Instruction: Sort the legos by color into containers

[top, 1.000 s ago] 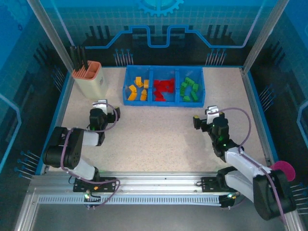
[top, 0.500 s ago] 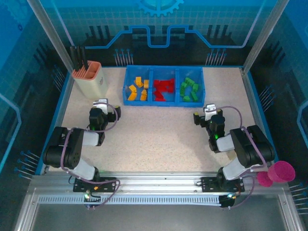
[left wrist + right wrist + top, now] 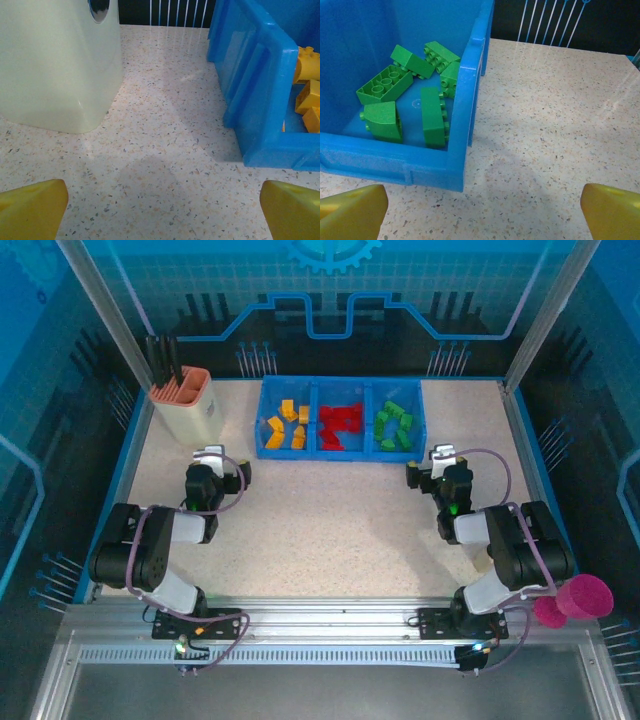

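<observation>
We are calling it done — yellow-orange legos [image 3: 285,427], red legos [image 3: 341,426], green legos [image 3: 396,426] are sitting in separate tray compartments [image 3: 262,418]; left gripper [image 3: 212,464] and right gripper [image 3: 434,466] are gaping, empty.

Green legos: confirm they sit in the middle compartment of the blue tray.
Wrong compartment. The green legos sit in the right compartment of the blue tray; the middle one holds red legos. The top external view shows it.
</observation>
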